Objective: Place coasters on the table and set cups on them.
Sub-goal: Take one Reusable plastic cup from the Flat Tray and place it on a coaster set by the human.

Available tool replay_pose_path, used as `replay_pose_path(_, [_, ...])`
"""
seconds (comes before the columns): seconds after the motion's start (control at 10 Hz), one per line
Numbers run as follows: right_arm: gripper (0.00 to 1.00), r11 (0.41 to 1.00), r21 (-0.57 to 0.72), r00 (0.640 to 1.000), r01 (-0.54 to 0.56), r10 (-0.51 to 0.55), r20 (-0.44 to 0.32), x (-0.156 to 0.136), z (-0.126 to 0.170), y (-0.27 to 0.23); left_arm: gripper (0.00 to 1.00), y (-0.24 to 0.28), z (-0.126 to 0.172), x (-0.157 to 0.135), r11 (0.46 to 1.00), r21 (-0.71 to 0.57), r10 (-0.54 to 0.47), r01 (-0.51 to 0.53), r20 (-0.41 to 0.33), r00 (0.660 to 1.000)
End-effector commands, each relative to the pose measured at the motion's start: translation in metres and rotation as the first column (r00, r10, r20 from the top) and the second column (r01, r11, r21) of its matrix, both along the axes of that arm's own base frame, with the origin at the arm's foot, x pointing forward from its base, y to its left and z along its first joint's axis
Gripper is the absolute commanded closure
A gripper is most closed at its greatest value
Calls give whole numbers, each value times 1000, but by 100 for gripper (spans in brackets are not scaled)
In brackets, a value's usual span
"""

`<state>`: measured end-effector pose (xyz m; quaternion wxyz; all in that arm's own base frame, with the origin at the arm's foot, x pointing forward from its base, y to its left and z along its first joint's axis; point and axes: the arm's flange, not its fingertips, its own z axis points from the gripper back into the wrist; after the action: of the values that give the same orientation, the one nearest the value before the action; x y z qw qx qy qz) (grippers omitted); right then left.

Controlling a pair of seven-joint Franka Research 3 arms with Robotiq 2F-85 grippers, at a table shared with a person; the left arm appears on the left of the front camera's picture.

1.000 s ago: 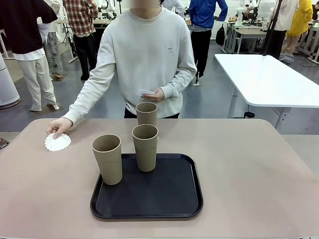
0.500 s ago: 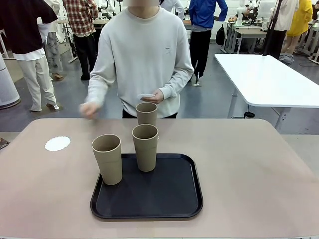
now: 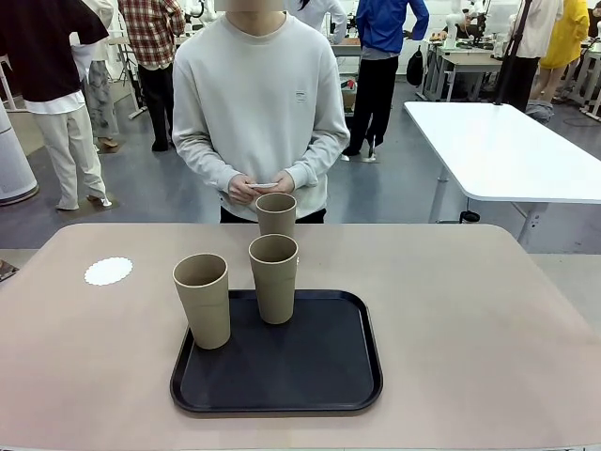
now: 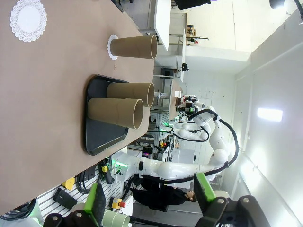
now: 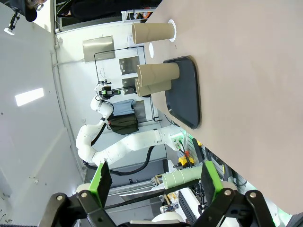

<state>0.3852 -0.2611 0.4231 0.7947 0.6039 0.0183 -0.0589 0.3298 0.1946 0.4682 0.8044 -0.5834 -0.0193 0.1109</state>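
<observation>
Left gripper [image 4: 149,195] spread wide, empty; right gripper [image 5: 155,178] the same. Well ahead of both, two tall matte tan tumblers [image 3: 273,278] stand on the black rounded tray [image 3: 310,376]. A third tumbler [image 3: 276,214] sits beyond it on a lacy white paper doily [image 4: 110,51]. A second doily [image 3: 108,272] lies bare on the beige tabletop [image 3: 470,310].

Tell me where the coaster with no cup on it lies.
In the front view the bare coaster lies flat on the table, on the robot's left, apart from the black tray.

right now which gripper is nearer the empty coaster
left. the left gripper faces the empty coaster over bare table; the right gripper is off across the tray from it
</observation>
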Motion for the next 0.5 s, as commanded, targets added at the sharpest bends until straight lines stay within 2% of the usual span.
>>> replay_pose_path(0.0, [0,1000,-4,1000,-5,5,-3,-2,1,0,0,0,2,-1,1000,-11,1,-1,10,1000])
replay_pose_path(0.4, [0,1000,-4,1000,-5,5,-3,-2,1,0,0,0,2,-1,1000,-11,1,-1,10,1000])
